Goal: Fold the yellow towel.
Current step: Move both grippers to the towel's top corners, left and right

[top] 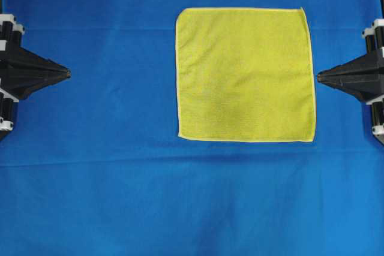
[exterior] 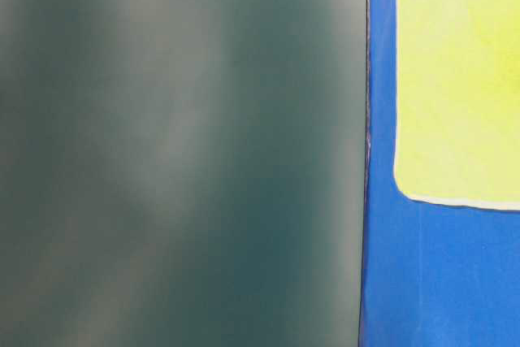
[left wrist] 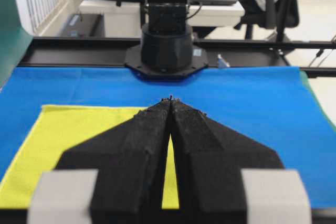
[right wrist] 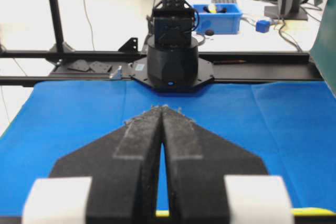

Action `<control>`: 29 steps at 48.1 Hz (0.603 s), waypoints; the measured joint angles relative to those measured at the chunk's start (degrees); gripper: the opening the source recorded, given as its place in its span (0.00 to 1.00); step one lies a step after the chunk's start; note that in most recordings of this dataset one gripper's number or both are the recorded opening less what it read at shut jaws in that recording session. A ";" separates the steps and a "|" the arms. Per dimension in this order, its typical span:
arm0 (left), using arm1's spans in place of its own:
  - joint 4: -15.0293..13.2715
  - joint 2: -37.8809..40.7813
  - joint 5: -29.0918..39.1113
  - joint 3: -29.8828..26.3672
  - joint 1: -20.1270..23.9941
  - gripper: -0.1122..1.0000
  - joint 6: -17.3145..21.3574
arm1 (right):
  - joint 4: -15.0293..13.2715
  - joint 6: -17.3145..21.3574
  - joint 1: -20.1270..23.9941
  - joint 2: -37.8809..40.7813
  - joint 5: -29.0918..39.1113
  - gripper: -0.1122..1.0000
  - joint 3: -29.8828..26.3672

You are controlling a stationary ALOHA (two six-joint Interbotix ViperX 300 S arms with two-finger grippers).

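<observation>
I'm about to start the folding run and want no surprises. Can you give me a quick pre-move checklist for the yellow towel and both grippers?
1. Yellow towel lies flat and unfolded: ok.
2. All four towel corners visible in the overhead view, none tucked under: ok.
3. Left gripper shut, holding nothing, well clear of the towel: ok.
4. Right gripper shut, holding nothing, tip just off the towel's right edge: ok.
5. Blue cloth under the towel smooth enough: ok, only faint creases.
6. Table-level view usable: not ok, largely blocked by a blurred dark surface.
</observation>
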 measured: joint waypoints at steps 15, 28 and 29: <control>-1.67 13.54 -4.48 -3.34 5.36 0.10 -1.49 | 1.67 1.58 -8.96 0.18 10.90 0.10 -2.11; -1.76 30.06 -6.68 -9.58 11.51 0.11 -1.67 | 1.76 3.25 -21.27 3.25 21.27 0.10 -2.20; -1.76 31.82 -6.68 -10.28 12.30 0.11 -1.67 | 1.76 3.25 -22.24 3.87 21.62 0.10 -2.20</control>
